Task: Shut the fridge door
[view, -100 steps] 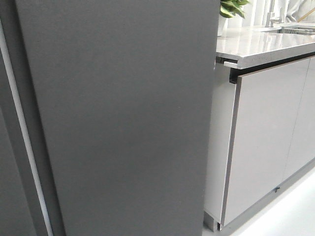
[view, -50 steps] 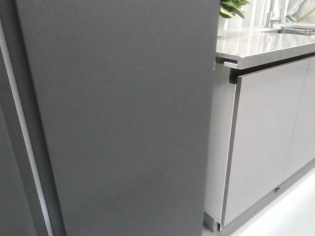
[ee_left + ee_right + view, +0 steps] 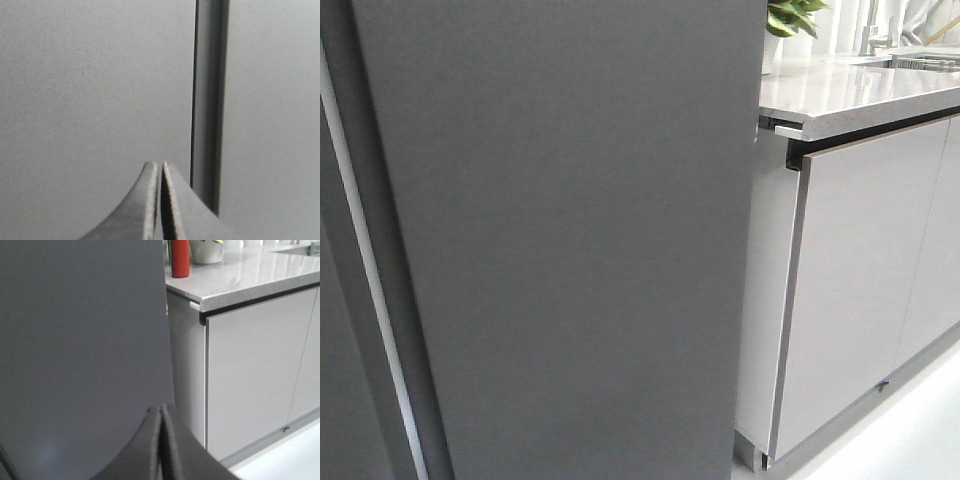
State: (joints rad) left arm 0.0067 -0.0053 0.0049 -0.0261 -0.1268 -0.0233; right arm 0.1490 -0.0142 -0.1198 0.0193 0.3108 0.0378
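Observation:
In the front view only a narrow part of the fridge door (image 3: 342, 400) shows at the far left, a dark-grey panel edged by a white lining strip (image 3: 370, 300). The broad dark-grey fridge side wall (image 3: 570, 240) fills the middle. Neither gripper shows in the front view. My left gripper (image 3: 160, 166) is shut and empty, close in front of a flat grey panel (image 3: 90, 90) beside a dark vertical groove (image 3: 207, 100). My right gripper (image 3: 161, 409) is shut and empty, facing the side wall (image 3: 80, 340) near its front edge.
Glossy light-grey cabinet doors (image 3: 860, 280) stand to the right of the fridge under a pale stone counter (image 3: 850, 90). A red bottle (image 3: 180, 257) and a potted plant (image 3: 792, 18) stand on the counter. Pale floor (image 3: 910, 440) shows at the lower right.

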